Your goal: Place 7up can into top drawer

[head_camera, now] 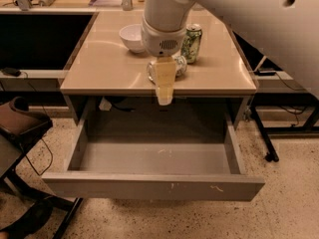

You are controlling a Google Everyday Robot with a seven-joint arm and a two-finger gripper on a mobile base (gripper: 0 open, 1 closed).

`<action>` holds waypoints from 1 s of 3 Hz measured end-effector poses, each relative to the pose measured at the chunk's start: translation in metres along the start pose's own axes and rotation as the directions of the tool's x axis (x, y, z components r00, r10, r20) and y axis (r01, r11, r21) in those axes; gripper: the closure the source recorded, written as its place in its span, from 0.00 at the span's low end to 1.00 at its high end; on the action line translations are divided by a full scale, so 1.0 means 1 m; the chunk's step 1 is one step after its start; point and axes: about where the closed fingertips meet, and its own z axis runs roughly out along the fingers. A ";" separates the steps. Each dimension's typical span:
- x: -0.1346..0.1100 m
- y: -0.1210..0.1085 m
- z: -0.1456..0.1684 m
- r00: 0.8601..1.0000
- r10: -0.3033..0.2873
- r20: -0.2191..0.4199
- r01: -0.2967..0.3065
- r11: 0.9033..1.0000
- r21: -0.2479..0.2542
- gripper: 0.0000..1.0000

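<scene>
The hand (164,98) is held pointing straight down at mid-frame, over the worktop's (109,68) front edge; whether it is open cannot be told. The 7up can (180,63) is seen lying on its side just behind it, and the top drawer (149,185) stands pulled out below

1. Gripper (164,99): matt cream plastic, hanging at the tabletop's (107,66) front edge.
2. 7up can (181,65), just behind the jaws: shiny metal, crumpled.
3. Tabletop: smooth tan, soft sheen.
4. Top drawer (154,186), below the jaws: matt grey metal, front scuffed.
5. Bowl (130,37), beyond the jaws: glossy white.
</scene>
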 end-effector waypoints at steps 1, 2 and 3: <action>-0.004 -0.001 0.000 1.000 -0.005 0.004 0.005 1.000 0.005 0.00; 0.017 0.003 -0.013 0.998 0.064 0.003 -0.064 0.998 0.027 0.00; 0.060 -0.011 -0.026 0.991 0.130 0.008 -0.130 0.990 0.046 0.00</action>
